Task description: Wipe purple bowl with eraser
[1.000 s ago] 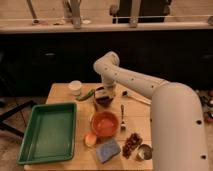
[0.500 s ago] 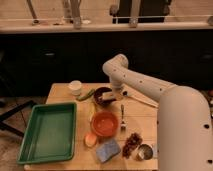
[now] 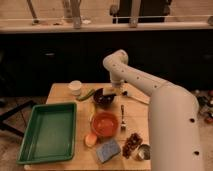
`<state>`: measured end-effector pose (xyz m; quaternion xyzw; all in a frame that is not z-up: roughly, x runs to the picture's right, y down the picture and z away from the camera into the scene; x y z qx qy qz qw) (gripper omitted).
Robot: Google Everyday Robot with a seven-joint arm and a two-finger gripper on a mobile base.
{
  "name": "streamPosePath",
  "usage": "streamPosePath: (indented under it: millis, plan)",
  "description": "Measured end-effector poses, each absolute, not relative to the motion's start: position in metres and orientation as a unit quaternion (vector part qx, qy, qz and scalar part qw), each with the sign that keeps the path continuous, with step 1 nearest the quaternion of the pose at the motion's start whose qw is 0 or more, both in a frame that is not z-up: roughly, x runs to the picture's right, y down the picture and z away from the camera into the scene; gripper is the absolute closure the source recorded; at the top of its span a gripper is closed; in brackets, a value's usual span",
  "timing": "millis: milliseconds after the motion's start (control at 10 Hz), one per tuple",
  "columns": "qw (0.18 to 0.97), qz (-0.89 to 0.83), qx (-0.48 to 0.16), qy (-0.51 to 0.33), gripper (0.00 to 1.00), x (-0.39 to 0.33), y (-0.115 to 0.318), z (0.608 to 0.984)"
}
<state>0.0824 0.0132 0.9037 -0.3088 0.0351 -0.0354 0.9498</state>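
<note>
The gripper [image 3: 114, 88] hangs mid-frame at the right rim of the round, dark bowl [image 3: 102, 96]. Whether it grips the eraser [image 3: 110, 92] there, I can't tell.

Light was dim and warm, falling from above onto the desk [image 3: 60, 95]; the cabinets [image 3: 50, 60] behind were near black. The white arm [image 3: 150, 87] read brightest. The tool [image 3: 111, 91] sat at the far rim of the purple bowl [image 3: 102, 96], a dark patch
</note>
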Motion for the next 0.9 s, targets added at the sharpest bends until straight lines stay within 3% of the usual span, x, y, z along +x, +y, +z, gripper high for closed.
streamPosePath:
  millis: [900]
  plan:
    - [0.946, -0.088, -0.311, -0.01, 1.0, 0.037, 0.029, 0.89]
